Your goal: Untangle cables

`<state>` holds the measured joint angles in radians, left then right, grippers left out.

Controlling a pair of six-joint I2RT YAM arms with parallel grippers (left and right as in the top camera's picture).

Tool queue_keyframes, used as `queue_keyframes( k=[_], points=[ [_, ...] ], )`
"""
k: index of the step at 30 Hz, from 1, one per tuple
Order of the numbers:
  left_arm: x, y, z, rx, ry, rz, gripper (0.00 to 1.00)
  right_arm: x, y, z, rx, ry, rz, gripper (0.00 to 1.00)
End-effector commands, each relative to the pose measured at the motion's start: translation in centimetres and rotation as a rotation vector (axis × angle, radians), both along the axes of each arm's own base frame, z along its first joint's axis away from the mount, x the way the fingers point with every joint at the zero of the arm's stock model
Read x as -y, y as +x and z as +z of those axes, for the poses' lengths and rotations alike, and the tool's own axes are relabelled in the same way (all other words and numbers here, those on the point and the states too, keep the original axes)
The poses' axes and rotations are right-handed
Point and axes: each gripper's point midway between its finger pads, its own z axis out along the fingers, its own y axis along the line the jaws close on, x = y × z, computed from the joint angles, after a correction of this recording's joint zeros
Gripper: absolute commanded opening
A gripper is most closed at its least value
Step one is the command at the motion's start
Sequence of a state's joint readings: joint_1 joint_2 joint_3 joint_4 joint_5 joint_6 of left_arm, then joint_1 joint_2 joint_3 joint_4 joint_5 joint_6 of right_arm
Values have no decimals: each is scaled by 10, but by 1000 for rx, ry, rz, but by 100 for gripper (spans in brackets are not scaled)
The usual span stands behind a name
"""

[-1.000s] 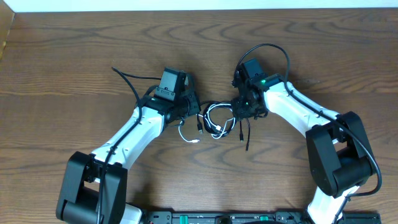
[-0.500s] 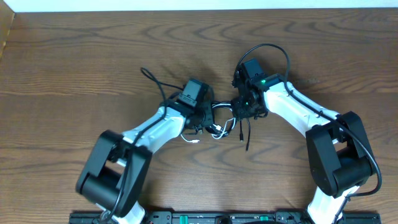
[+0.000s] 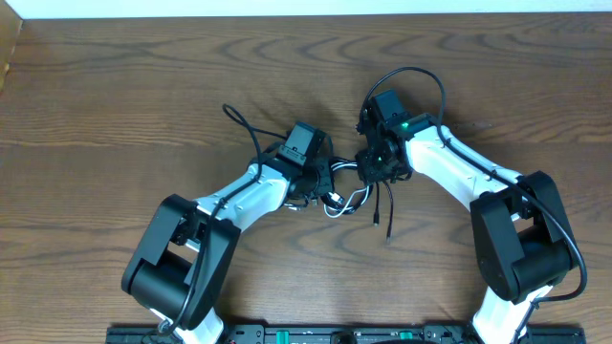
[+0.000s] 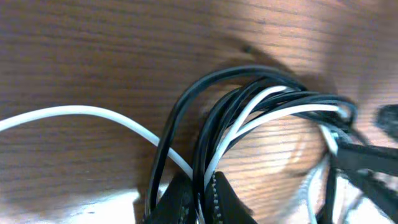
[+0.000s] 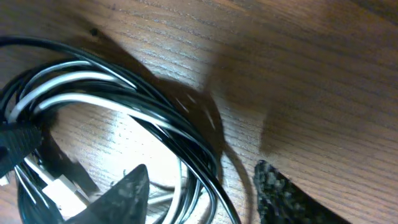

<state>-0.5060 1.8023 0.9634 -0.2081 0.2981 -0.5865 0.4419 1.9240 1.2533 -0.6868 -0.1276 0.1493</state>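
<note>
The cables [image 3: 340,197] lie in a tangled bunch of black and white loops between my two grippers at mid table. My left gripper [image 3: 314,182] is at the bunch's left side. In the left wrist view its jaws [image 4: 200,198] are shut on black and white strands of the cables [image 4: 249,118], and one white strand [image 4: 81,112] trails off left. My right gripper [image 3: 371,175] is at the bunch's right side. In the right wrist view its fingers [image 5: 202,193] are apart with cable loops [image 5: 124,93] running between them. A black cable tail [image 3: 386,218] trails toward the front.
The left arm's own thick black cable [image 3: 239,124] and the right arm's looped one [image 3: 421,76] rise behind the grippers. The wooden table [image 3: 115,96] stretches around the bunch, with its far edge [image 3: 306,13] at the top.
My left arm has swung right, into the bunch. The loops have shifted slightly right and the black tail has moved right and toward the front. The right arm has stayed put.
</note>
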Motion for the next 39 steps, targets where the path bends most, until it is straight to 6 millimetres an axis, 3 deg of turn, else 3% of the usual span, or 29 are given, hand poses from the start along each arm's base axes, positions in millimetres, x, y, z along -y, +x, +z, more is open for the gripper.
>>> queue_keyframes(
  k=[1, 5, 8, 13, 18, 23, 31, 39],
  points=[
    [20, 8, 42, 38, -184, -52, 8, 0, -3, -5, -15, 0, -3, 49],
    [38, 14, 89, 84, -429, -139, 7, 0, -3, -5, -16, 0, -3, 49],
    [43, 16, 113, 73, -570, -165, 7, 1, -3, -5, -18, -1, -3, 49],
    [38, 18, 124, 15, -654, -131, 7, 1, -3, -5, -19, -1, -3, 49],
    [45, 10, 143, 17, -750, -217, 7, 1, -4, -5, -19, -1, -3, 49],
    [46, 10, 148, 22, -772, -230, 7, 1, -4, -5, -19, -1, -3, 50],
    [59, 1, 209, 117, -980, -430, 8, 1, -3, -5, -19, -2, -3, 50],
    [61, 6, 241, 218, -1041, -473, 8, 1, -4, -5, -19, -3, -3, 50]
  ],
)
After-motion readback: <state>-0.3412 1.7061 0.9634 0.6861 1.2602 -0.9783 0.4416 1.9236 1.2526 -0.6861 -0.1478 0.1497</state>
